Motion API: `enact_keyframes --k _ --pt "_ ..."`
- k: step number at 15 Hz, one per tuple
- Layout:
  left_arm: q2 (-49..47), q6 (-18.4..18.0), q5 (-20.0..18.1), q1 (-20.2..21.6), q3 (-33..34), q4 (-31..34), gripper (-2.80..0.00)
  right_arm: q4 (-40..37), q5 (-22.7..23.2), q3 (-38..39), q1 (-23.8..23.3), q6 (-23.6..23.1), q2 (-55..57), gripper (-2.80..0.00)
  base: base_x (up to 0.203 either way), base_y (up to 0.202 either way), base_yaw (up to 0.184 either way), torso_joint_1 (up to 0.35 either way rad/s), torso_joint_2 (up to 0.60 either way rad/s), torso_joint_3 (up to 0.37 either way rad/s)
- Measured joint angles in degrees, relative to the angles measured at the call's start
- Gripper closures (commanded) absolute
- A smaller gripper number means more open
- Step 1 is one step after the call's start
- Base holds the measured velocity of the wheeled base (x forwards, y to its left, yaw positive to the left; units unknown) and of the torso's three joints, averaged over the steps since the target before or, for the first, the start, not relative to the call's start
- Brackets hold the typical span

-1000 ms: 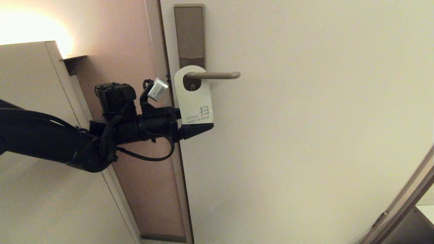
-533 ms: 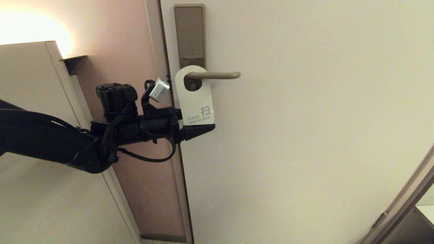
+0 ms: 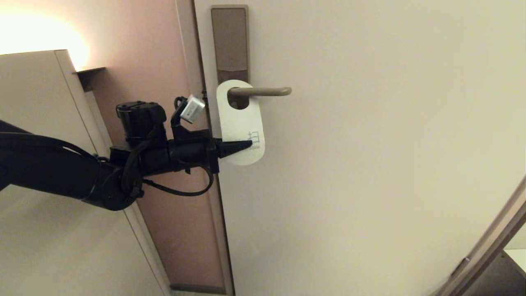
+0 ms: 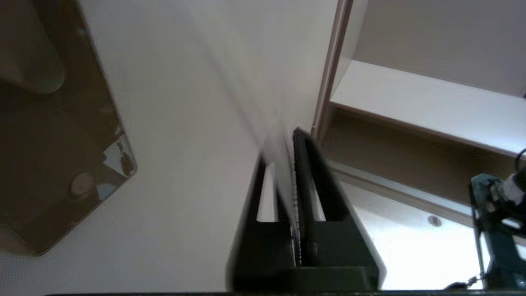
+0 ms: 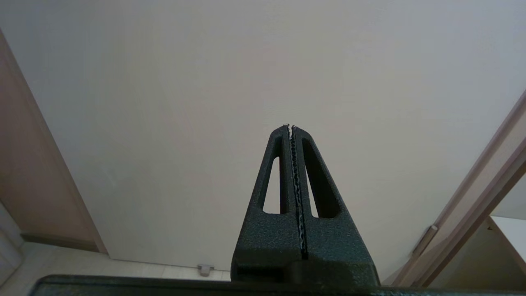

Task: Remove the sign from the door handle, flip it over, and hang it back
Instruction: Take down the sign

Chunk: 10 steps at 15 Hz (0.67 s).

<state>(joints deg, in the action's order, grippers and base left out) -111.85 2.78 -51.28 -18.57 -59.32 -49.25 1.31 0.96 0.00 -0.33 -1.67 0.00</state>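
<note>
The left arm is reaching in horizontally from the left, its hand [image 3: 246, 144] pinching the sign [image 3: 241, 123] with fingers pressed together. The right hand [image 5: 291, 128] is sitting closed, parked.

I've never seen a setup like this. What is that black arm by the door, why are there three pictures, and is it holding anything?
The black arm is the robot's left arm. Its left gripper, a two-fingered pincer, is shut on the lower part of the white sign, which hangs by its hole on the door handle.

The wide picture comes from a camera on the robot's head. The other two come from cameras on each wrist, looking along the fingers. In the left wrist view you see the sign edge-on between the fingers. The right wrist view shows the right gripper, shut on nothing, pointing at the plain door. That arm is idle, outside the head view.
</note>
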Motion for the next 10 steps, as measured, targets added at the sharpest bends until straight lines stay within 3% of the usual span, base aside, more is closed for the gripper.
enact_keyframes --k 6,10 --pt "0.4 -0.7 0.7 0.2 0.9 -0.1 0.0 0.0 0.0 0.0 0.0 0.0 0.0 0.0 0.0 0.0 0.0 0.0 0.0 0.0" --pt "0.5 -0.8 4.1 0.2 1.1 0.0 0.0 0.0 0.0 0.0 0.0 0.0 0.0 0.0 0.0 0.0 0.0 0.0 0.0 0.0"
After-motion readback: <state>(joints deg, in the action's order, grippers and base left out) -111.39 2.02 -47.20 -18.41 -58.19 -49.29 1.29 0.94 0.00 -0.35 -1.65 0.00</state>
